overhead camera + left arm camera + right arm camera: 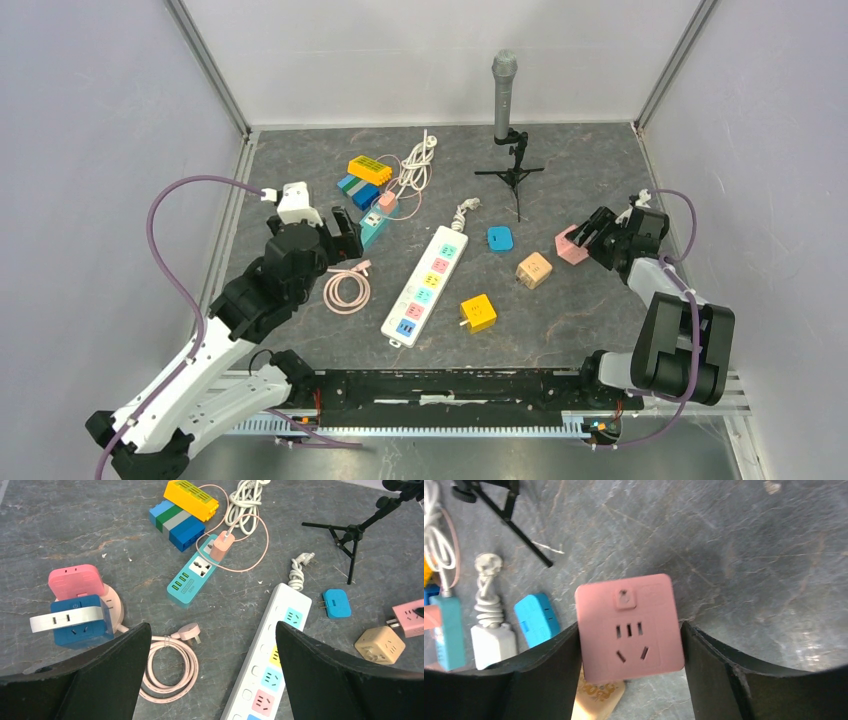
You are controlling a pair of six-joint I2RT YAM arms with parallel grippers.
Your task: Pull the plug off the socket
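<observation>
Fingers (539,680) of the right gripper (629,627) are standing open on both sides of a pink cube adapter (624,605), its socket face looking up at the wrist camera; whether it is clear of the table (749,555) I cannot tell; a tan cube adapter (534,268) is lying near it. The left gripper (211,625) is hanging spread and empty over the table, with the teal power strip (192,575) lying ahead of its fingertips; the pink charger plug (221,545) is sitting upright in that strip's far socket (a thin pink cable is looping round it), so, judging by this, the pull itself is not yet done; the white power strip (270,665) is carrying no plug; what is remaining, I would say, is closing on the charger, bracing the teal strip and drawing the plug straight out
</observation>
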